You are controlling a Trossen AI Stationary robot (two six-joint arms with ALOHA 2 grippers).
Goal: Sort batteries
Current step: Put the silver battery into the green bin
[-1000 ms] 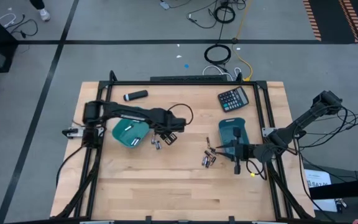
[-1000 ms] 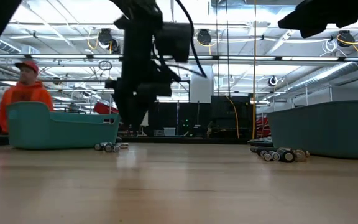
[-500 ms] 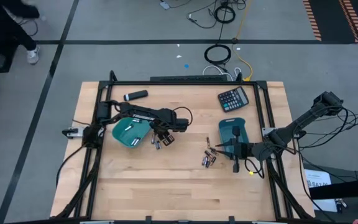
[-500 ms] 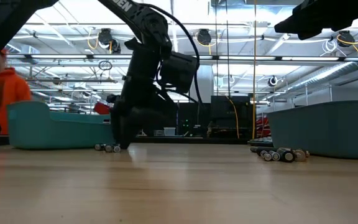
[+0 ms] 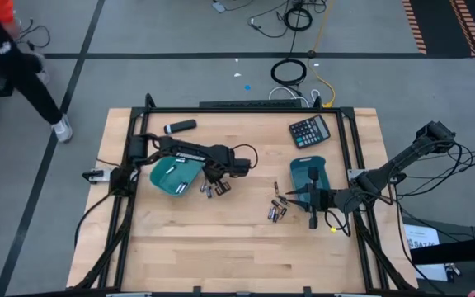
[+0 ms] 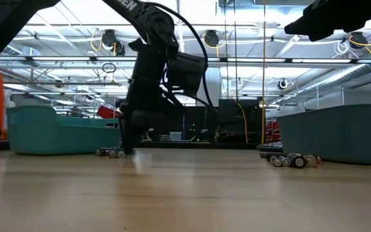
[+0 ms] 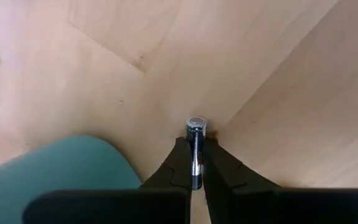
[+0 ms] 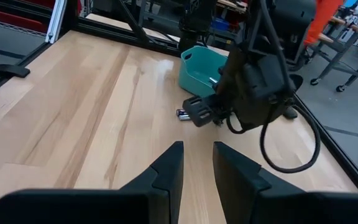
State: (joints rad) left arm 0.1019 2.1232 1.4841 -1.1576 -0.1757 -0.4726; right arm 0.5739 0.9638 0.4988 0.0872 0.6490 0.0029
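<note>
Left claw [image 7: 195,163] lowered since earlier | battery [image 7: 195,151] pinched between fingers

Left arm has swung since 1.0 s ago: elbow now moved inward to beside the left teal tray [image 5: 170,176], wrist lowered. Left gripper [image 5: 210,176] has dropped from above the table to table level at the small battery cluster [image 5: 213,189] beside that tray; its fingers [image 7: 180,167] now clamp one battery [image 7: 195,151]. Person in orange [image 5: 7,49] has moved off along the table's far left side, now only at the low view's left edge
</note>
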